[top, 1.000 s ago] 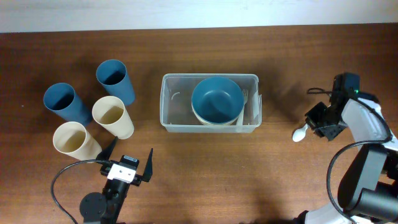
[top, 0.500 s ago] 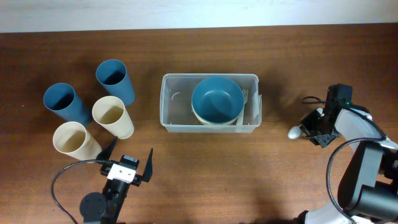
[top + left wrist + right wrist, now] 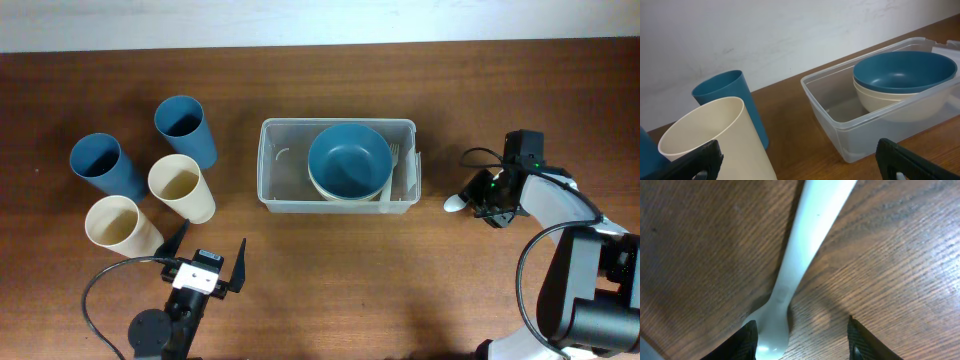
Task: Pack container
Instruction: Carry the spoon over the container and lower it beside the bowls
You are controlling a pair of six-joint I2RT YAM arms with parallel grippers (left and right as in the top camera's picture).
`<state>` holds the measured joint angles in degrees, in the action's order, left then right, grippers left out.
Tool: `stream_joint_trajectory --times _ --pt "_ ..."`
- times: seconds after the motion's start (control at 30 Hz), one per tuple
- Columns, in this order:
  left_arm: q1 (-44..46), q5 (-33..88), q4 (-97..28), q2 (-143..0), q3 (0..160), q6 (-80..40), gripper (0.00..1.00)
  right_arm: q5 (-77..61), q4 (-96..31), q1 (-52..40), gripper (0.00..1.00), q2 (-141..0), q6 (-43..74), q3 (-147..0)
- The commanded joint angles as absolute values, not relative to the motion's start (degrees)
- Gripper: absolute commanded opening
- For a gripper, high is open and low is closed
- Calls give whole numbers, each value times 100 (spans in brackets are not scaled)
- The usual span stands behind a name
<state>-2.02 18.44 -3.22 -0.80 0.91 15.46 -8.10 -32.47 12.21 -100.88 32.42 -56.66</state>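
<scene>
The clear container point(image 3: 340, 123) stands mid-table and holds a blue bowl point(image 3: 348, 160) stacked in a cream bowl, with a white fork point(image 3: 393, 155) at its right end. It also shows in the left wrist view point(image 3: 825, 82), with the blue bowl point(image 3: 905, 67) inside. A white spoon point(image 3: 453, 204) lies right of the container, just ahead of my right gripper point(image 3: 485, 197). In the right wrist view the spoon point(image 3: 810, 245) runs away from the jaws point(image 3: 801, 340), its near end against the left finger; the jaws stand apart. My left gripper point(image 3: 212, 240) is open and empty at the front left.
Two blue cups point(image 3: 185, 125) point(image 3: 100, 160) and two cream cups point(image 3: 178, 183) point(image 3: 115, 222) stand at the left. A cream cup point(image 3: 710, 135) and a blue cup point(image 3: 730, 100) sit close before the left gripper. The right arm's cable loops near the table's right edge.
My right gripper has moved left toward the container, and the spoon has moved left with it. The left arm has not moved.
</scene>
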Motion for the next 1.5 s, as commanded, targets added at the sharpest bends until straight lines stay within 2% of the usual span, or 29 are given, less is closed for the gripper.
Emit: stream_joint_trajectory --times 0.0,0.17,0.3,0.5,0.83,1.47 --pt "-231 1802 -327 -36 51 1597 100 -1004 -3210 1197 52 -10108 2845 -5690" --pt "-231 1802 -327 -36 51 1597 100 -972 -3205 1197 53 -10108 2307 -5800" --pt "-231 1802 -327 -36 51 1597 100 -972 -3203 1194 52 -10108 2331 -5806" --pt "-231 1802 -327 -36 51 1597 100 -1015 -3280 1017 52 -10108 3271 -5808" --pt "-231 1804 -327 -36 51 1597 100 -770 -3315 215 52 -10110 4901 -5808" --pt "-231 1802 -327 -36 51 1597 100 -5 -3273 75 52 -10175 5306 -5806"
